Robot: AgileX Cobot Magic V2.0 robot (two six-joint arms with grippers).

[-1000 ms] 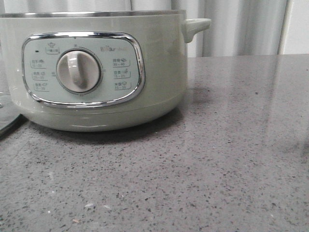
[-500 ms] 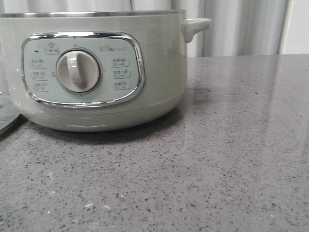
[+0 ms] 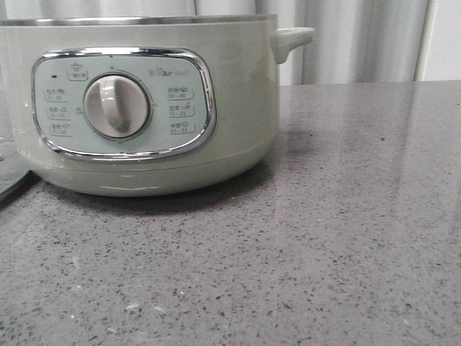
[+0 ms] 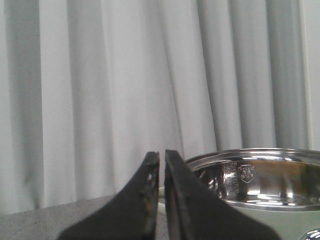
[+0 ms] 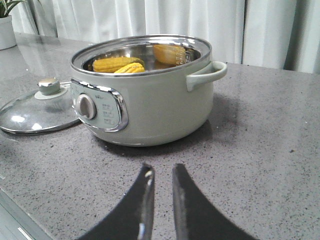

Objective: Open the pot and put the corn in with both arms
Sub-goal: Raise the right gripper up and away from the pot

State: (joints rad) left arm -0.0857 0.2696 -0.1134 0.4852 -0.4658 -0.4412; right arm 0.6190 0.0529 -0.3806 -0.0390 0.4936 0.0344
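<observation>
Pale pleated curtains (image 3: 360,43) hang behind a speckled grey stone countertop (image 3: 324,238), glossy with soft reflected light; a potted plant (image 5: 7,25) sits far off.

Pale sage-green on the pot (image 5: 150,107), with a bright chrome frame around its panel, a grey-white dial (image 3: 115,106) and a shiny steel rim, and inside there's the corn (image 5: 114,64), vivid yellow with rows of kernels. The glass lid (image 5: 35,112) shows clear with a silver knob, lying on a countertop (image 3: 324,252) of grey stone speckled dark and light. White pleated curtains (image 4: 125,80) behind, black fingers on the left gripper (image 4: 161,200) and on the right gripper (image 5: 161,200).
</observation>
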